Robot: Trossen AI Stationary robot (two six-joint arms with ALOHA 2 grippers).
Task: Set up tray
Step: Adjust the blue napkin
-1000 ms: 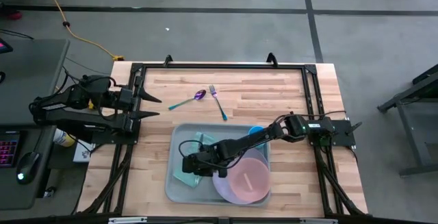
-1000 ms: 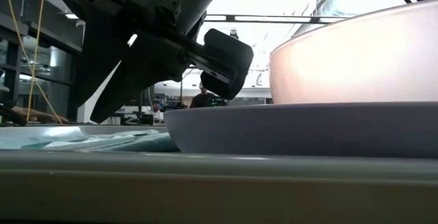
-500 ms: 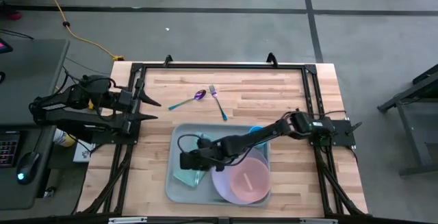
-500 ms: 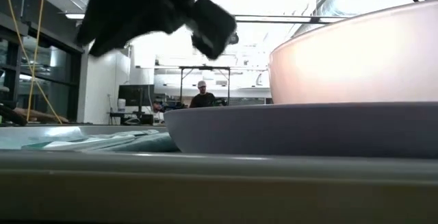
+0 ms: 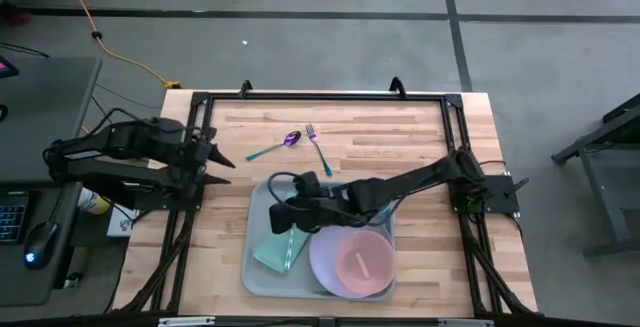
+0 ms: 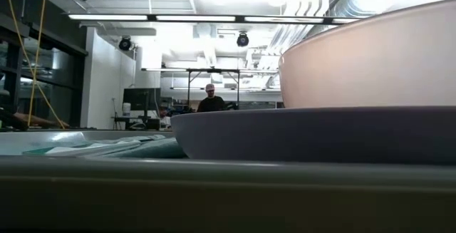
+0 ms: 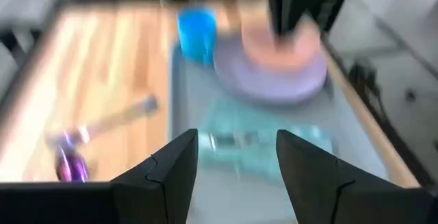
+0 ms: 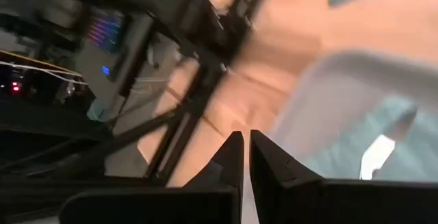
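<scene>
— Well, what is hard to see?

— From the low camera the lavender plate [image 6: 285, 137] and pink bowl [image 6: 370, 62] hide most of the tray [image 6: 214, 190]; only its smooth plastic rim shows. The blue cup [image 5: 373, 191] is partly covered by the right arm.

— Where is the tray?

— It lies on the wooden bench [image 5: 400, 127], near the front edge. A flat teal napkin [image 5: 277, 250] lies inside.

— And the tools?

— The right tool [image 5: 280, 217] hangs over the tray's back-left corner, fingers pressed together, pinching nothing. The left tool [image 5: 222, 157] is spread, beside the bench's left edge. A purple spoon [image 5: 275, 146] and fork [image 5: 318, 148] lie apart on the slats.
</scene>
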